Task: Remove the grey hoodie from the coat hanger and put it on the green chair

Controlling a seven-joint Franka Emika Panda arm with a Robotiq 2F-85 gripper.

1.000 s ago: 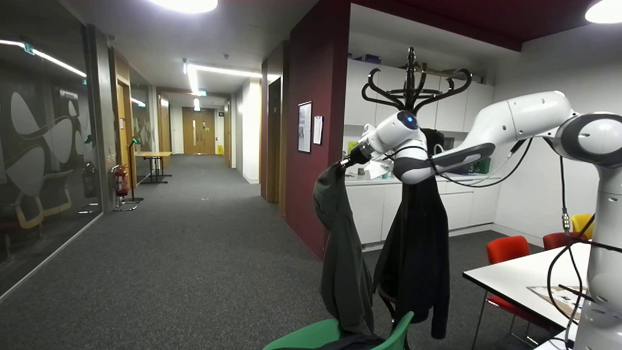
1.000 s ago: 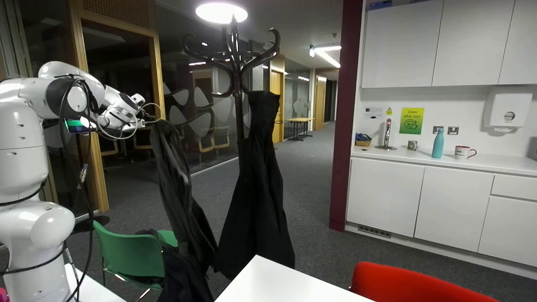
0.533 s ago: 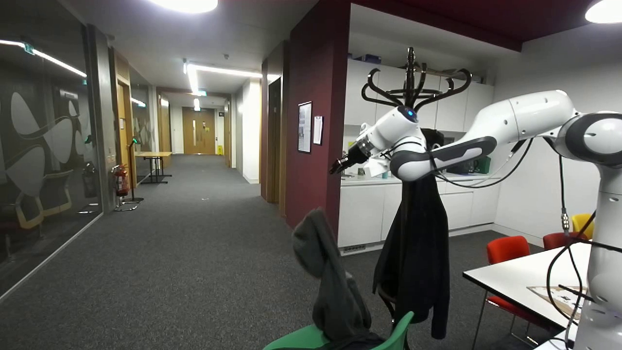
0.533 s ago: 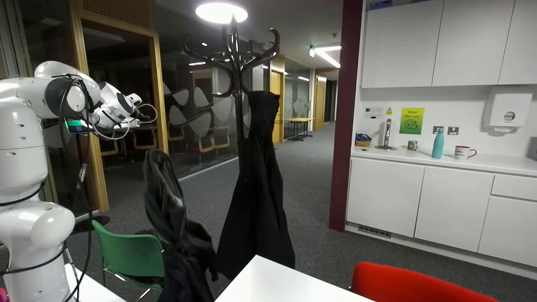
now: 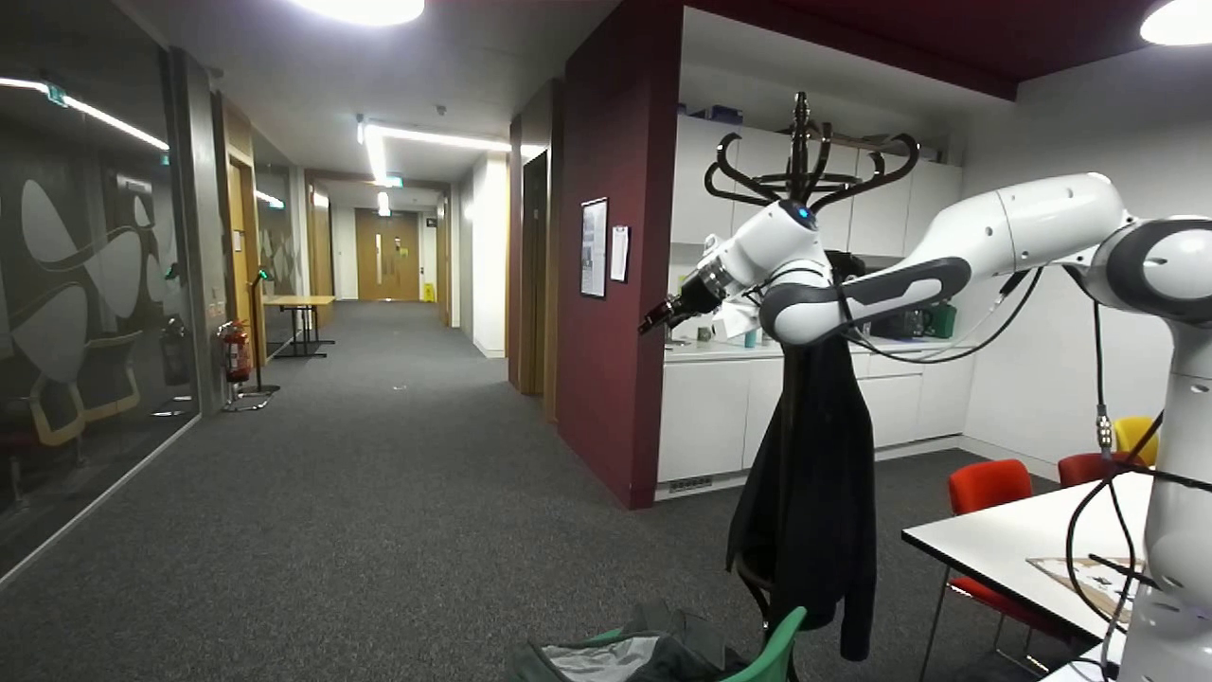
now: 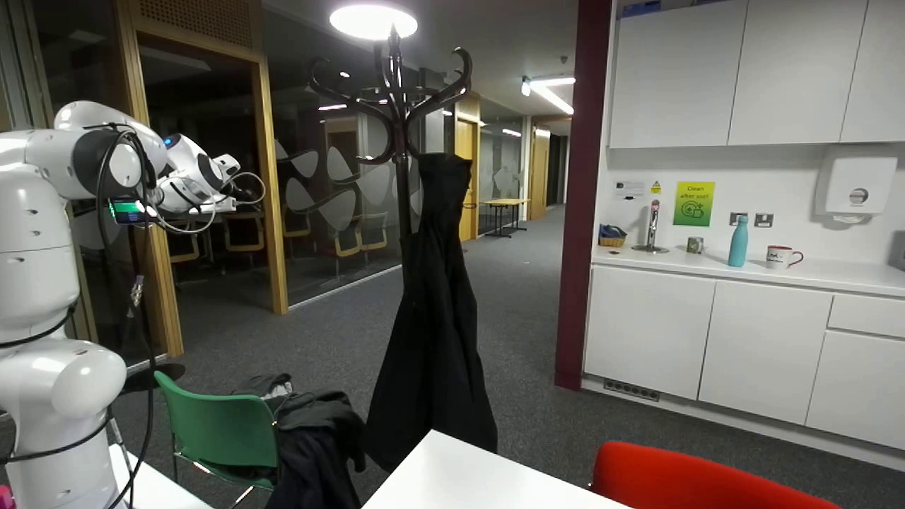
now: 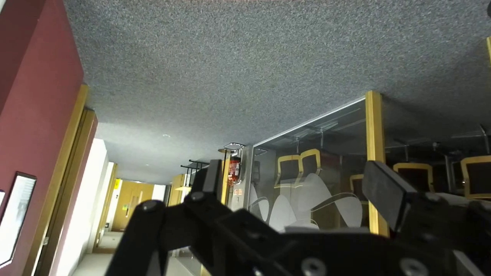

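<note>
The grey hoodie [image 5: 696, 637] lies crumpled in a heap on the green chair [image 5: 778, 652], its pale lining turned up. In an exterior view the hoodie [image 6: 319, 411] also spreads over the side of the green chair [image 6: 219, 428], above darker cloth hanging there. Well above the heap and apart from it is my gripper [image 5: 653, 322]. Seen in the wrist view, the gripper [image 7: 293, 172] is open, its pads wide apart with nothing between them. The coat hanger [image 6: 397, 116] stands behind the chair with a black jacket [image 6: 438, 318] hanging on it.
A white table [image 6: 488, 477] has its corner close to the chair and the jacket, with a red chair [image 6: 696, 481] beside it. A maroon wall [image 5: 620, 379] and a kitchen counter [image 6: 749, 279] stand beyond. Cables [image 5: 980, 341] loop along the arm.
My gripper has opened and let go of the grey hoodie. The hoodie has dropped from its hanging position and collapsed onto the green chair. The arm has shifted only slightly.
</note>
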